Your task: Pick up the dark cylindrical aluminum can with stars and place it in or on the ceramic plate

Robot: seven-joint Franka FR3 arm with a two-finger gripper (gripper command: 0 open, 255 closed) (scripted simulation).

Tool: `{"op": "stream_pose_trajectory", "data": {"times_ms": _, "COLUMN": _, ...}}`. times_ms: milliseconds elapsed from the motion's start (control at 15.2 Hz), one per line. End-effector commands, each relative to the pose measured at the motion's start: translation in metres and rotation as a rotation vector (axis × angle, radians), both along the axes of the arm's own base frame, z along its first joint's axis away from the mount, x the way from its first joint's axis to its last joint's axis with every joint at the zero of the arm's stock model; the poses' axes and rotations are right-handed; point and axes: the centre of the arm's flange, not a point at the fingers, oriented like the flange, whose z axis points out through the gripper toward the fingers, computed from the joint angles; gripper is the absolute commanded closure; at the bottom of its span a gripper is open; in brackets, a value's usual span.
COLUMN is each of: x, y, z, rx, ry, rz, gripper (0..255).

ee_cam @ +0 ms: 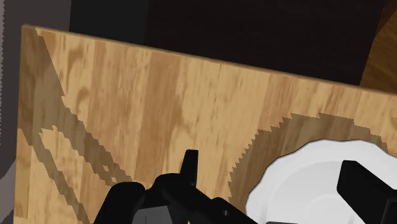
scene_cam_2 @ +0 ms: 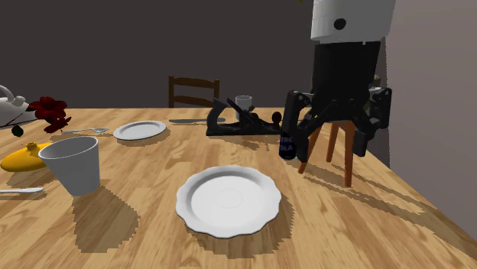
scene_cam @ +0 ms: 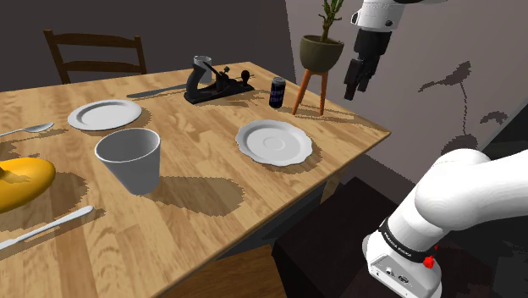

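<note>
- Shoulder view puts the can [scene_cam: 277,91] upright near the table's [scene_cam: 211,220] far edge, between the hand plane [scene_cam: 218,85] on that view's left and the planter's [scene_cam: 320,51] wooden legs just beside it on the right.
- Gripper [scene_cam: 353,89] hangs in the air above and to the right of the can, well apart from it and holding nothing.
- Second exterior view shows its fingers [scene_cam_2: 367,122] spread wide; the can [scene_cam_2: 287,145] is partly hidden behind one of them.
- Wrist view has the fingers apart over the table edge, with the scalloped plate [ee_cam: 305,184] behind only the right one.
- That plate [scene_cam: 273,141] lies near the can on the side towards the camera; a rounder plate [scene_cam: 104,113] sits well apart, so I take the scalloped one as the goal.
- Likely handling: light, thin-walled and smooth, so it should lift easily but could slip or dent under a hard squeeze.
- Tall and narrow, it would probably tip if nudged.
- Best hold, I judge: across the body around mid-height, with the fingers turned so that neither meets the planter legs or the plane.
- Markings on its dark side are too small to read as stars.
</note>
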Motion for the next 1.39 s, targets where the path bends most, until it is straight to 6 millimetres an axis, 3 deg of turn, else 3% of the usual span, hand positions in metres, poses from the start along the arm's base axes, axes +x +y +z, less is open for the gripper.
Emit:
{"op": "stream_pose_trajectory", "data": {"times_ms": 0, "x": 0.0, "y": 0.0, "z": 0.0, "rx": 0.0, "ry": 0.0, "rz": 0.0, "gripper": 0}}
{"op": "stream_pose_trajectory", "data": {"times_ms": 1320, "x": 0.25, "y": -0.021, "z": -0.052, "rx": 0.015, "ry": -0.052, "rz": -0.041, "gripper": 0}}
